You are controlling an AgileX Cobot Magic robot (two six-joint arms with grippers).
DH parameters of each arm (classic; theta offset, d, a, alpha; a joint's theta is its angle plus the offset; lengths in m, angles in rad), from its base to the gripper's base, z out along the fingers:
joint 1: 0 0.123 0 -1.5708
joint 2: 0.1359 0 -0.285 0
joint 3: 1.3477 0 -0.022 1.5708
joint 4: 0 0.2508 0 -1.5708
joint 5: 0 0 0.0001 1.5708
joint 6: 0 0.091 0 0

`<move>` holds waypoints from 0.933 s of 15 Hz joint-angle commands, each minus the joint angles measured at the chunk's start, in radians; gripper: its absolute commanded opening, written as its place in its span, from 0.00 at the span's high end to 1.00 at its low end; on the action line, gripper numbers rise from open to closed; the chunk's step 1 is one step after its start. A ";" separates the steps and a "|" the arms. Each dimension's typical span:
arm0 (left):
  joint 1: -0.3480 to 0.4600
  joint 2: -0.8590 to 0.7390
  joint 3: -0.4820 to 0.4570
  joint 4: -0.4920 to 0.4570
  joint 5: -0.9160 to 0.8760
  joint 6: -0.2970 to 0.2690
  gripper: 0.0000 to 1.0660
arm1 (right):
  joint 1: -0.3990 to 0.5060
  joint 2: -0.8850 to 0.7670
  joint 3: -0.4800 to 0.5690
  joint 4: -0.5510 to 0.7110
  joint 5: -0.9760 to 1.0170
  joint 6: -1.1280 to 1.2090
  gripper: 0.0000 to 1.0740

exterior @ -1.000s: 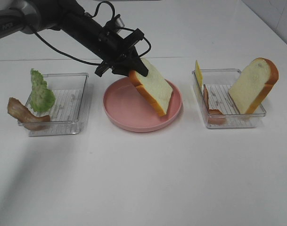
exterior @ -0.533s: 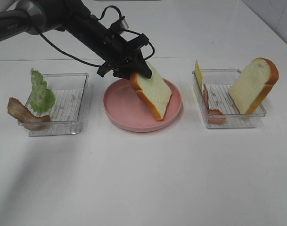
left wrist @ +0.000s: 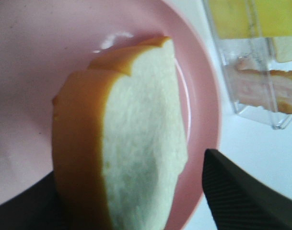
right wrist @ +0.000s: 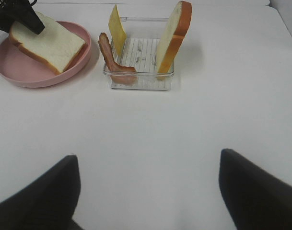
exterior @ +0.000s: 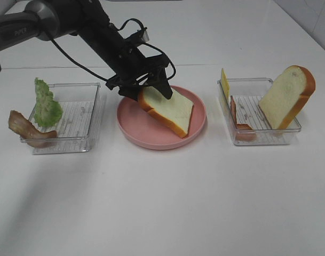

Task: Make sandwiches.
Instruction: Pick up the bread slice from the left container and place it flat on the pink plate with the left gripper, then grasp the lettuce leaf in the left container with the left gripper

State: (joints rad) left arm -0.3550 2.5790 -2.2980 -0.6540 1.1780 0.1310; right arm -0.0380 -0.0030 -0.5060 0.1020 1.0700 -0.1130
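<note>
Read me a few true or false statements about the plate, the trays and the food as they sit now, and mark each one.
1. A bread slice lies tilted on the pink plate. True.
2. The lettuce leaf shares a tray with the yellow cheese slice. False: the lettuce stands at the left tray, on the other side of the plate.
3. The yellow cheese slice stands in the right tray along with a second bread slice. True.
4. The right gripper grips bacon. False: its jaws stand open with nothing between them.
</note>
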 commanded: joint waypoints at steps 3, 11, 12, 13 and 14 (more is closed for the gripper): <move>-0.065 -0.045 -0.010 0.293 -0.006 -0.079 0.39 | -0.005 -0.014 0.003 0.000 -0.009 -0.005 0.29; -0.125 -0.084 -0.167 0.596 0.109 -0.274 0.25 | -0.005 -0.014 0.003 0.000 -0.009 -0.005 0.29; -0.117 -0.100 -0.165 0.595 0.109 -0.274 0.25 | -0.005 -0.014 0.003 0.000 -0.009 -0.005 0.29; -0.112 -0.109 -0.164 0.599 0.109 -0.272 0.25 | -0.005 -0.014 0.003 0.000 -0.009 -0.005 0.29; -0.090 -0.123 -0.164 0.596 0.109 -0.274 0.25 | -0.005 -0.014 0.003 0.000 -0.009 -0.005 0.29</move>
State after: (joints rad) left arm -0.4540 2.4720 -2.4590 -0.0610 1.2130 -0.1350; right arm -0.0380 -0.0030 -0.5060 0.1020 1.0700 -0.1130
